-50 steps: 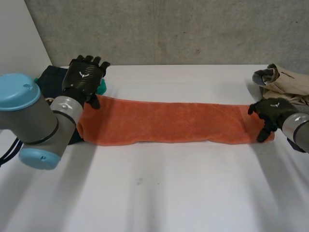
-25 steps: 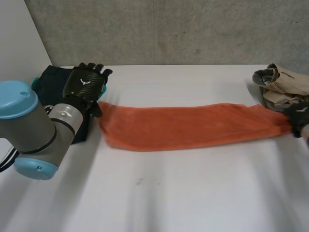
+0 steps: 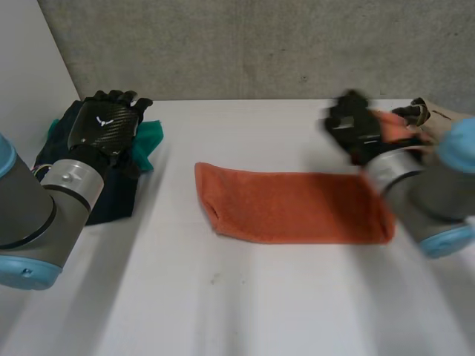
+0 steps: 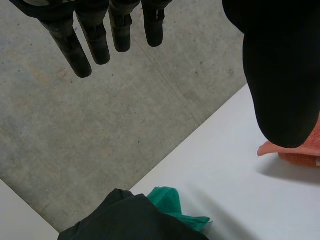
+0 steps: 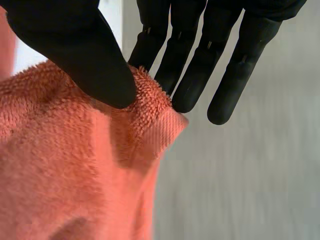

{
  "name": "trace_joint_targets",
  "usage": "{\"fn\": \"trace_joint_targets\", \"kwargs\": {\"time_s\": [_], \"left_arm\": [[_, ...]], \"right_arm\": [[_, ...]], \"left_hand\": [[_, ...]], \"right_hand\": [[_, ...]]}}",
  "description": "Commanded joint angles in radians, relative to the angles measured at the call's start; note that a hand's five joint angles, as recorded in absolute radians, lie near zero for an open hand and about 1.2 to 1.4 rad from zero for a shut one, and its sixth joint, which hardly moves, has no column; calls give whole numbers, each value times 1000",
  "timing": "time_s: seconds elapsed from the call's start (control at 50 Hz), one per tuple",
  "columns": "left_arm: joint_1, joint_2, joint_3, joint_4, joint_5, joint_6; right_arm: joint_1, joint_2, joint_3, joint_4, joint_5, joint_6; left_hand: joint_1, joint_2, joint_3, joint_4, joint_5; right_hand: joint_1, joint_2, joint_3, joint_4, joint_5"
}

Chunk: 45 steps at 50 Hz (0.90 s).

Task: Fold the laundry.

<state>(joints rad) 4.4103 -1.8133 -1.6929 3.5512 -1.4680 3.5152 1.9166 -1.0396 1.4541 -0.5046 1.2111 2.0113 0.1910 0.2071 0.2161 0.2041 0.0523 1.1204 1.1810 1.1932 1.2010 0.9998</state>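
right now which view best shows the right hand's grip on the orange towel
The right wrist view: the right hand pinches a corner of the orange towel between thumb and fingers. The head view shows the towel's length, that hand at one end; the left wrist view, an edge.

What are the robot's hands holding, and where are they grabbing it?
The right hand pinches the orange towel at one corner, between its thumb and fingers. The left hand is open and holds nothing.
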Motion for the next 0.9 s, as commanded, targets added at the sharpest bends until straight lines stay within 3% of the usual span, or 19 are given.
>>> {"fn": "trace_joint_targets", "kwargs": {"time_s": [0.02, 0.16, 0.18, 0.2, 0.22, 0.24, 0.34, 0.36, 0.44, 0.5, 0.64, 0.72, 0.8, 0.9], "left_arm": [[-12, 9, -22, 2, 0, -12], [-28, 0, -21, 5, 0, -12], [-37, -3, -11, 5, 0, -10], [-43, -3, -8, 5, 0, -10], [-48, -3, -4, 6, 0, -10], [-55, -4, 4, 8, 0, -10], [-113, -40, 80, 21, -2, -10], [-124, -49, 91, 21, -2, -10], [-169, -98, 142, 21, -9, -9], [-215, -139, 166, 20, -12, -5], [-258, -190, 176, 20, -15, -5], [-258, -192, 174, 17, -15, -5], [-258, -186, 170, 14, -17, -5], [-255, -155, 162, 9, -23, -5]], "right_arm": [[280, 183, -35, -74, -173, -65], [371, 277, -55, 0, -127, -74], [371, 271, -52, 6, -110, -66], [371, 250, -46, 14, -67, -49], [372, 234, -38, 14, -44, -33], [371, 218, -32, 15, -19, -8], [300, 70, 31, 18, 90, 258], [267, 23, 57, 20, 106, 388], [205, -39, 118, 47, 119, 655], [135, -40, 149, 119, 119, 748], [-14, 42, 184, 253, 126, 635], [-97, 58, 177, 255, 209, 477], [-99, 32, 166, 149, 295, 429], [-1, -75, 138, 61, 297, 391]], "left_hand": [[-17, -33, -42, -30, -52], [-17, -33, -42, -30, -52], [-17, -33, -42, -30, -52], [-17, -33, -42, -30, -52], [-17, -33, -42, -30, -52], [-17, -33, -42, -30, -52], [-17, -33, -42, -30, -52], [-17, -33, -42, -30, -52], [-17, -33, -42, -30, -52], [-17, -33, -42, -30, -52], [-17, -33, -42, -30, -52], [-17, -33, -42, -30, -52], [-17, -33, -42, -30, -52], [-17, -33, -42, -30, -52]], "right_hand": [[276, 215, 203, 195, 222], [207, 147, 134, 127, 153], [-58, -119, -131, -139, -112], [-642, -703, -715, -723, -696], [-886, -947, -959, -967, -940], [-946, -1006, -1019, -1026, -1000], [-946, -1006, -1019, -1026, -1000], [-946, -1006, -1019, -1026, -1000], [-946, -1006, -1019, -1026, -1000], [-946, -1006, -1019, -1026, -1000], [-925, -985, -998, -1005, -979], [273, 212, 200, 192, 219], [276, 215, 203, 195, 222], [276, 215, 203, 195, 222]]}}
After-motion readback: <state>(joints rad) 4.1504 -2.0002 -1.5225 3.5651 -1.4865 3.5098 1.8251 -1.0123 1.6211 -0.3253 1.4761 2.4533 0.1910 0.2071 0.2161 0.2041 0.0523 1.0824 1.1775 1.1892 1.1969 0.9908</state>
